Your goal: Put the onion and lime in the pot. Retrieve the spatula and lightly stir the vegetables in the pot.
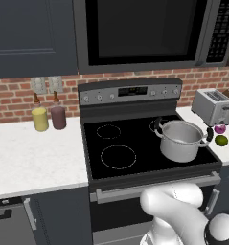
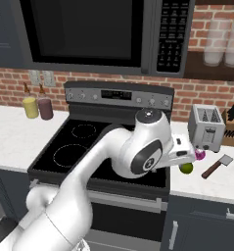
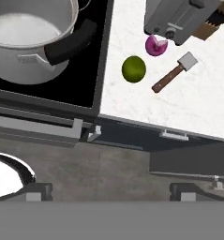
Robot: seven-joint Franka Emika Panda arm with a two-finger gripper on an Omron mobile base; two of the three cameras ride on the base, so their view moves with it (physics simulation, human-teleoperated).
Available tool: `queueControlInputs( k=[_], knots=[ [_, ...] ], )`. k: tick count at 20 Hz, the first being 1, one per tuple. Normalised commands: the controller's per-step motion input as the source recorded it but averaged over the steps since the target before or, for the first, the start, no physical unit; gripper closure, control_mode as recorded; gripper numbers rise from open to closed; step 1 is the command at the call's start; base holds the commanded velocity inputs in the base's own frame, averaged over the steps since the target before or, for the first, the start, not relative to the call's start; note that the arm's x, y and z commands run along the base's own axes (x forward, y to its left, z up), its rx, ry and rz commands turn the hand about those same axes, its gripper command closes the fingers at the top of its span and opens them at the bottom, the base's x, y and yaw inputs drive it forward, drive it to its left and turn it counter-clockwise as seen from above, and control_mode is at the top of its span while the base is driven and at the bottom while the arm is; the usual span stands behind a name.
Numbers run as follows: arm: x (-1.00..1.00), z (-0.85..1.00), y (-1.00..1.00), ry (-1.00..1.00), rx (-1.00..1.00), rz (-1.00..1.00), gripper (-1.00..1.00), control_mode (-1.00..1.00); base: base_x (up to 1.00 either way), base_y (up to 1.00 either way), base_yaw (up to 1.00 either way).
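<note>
Kitchen with a red brick backsplash, white marble counter (image 1: 34, 158) and a black glass cooktop (image 1: 130, 143) under a dark microwave (image 1: 140, 31). Shiny stainless-steel pot with two black side handles (image 1: 181, 139) stands on the cooktop's right front burner, seemingly empty. From the hand view, the pot (image 3: 26, 40) lies at the upper left of the tool's line of sight, with the counter at the upper right. Small round bright green lime (image 3: 133, 69) rests on that counter, just beside the cooktop edge. Small purple-magenta onion (image 3: 155, 45) sits beyond the lime, close against the silver toaster (image 3: 179, 18). Slim utensil with a brown handle and flat grey blade, the spatula (image 3: 174, 72), lies flat beside the lime (apart from it). Two-finger gripper (image 3: 111, 190) is raised above the floor in front of the counter edge, jaws spread wide, holding nothing. Yellow bottle (image 1: 40, 117) and dark maroon bottle (image 1: 58, 116) stand far off, against the brick wall.
</note>
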Motion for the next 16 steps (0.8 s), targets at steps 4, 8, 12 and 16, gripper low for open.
queueControlInputs(
  k=[4, 8, 12, 16],
  knots=[
    [0.24, 0.00, -1.00, 0.03, 0.21, 0.14, -1.00, -1.00, 0.00, 0.00, 0.00],
    [0.42, -0.14, -0.59, 0.12, 0.12, 0.14, -1.00, -1.00, 0.00, 0.00, 0.00],
    [0.47, -0.19, -0.03, 0.05, 0.00, 0.07, -1.00, -1.00, 0.00, 0.00, 0.00],
    [0.49, -0.18, 0.11, 0.01, -0.01, 0.00, -1.00, -1.00, 0.00, 0.00, 0.00]
  ],
)
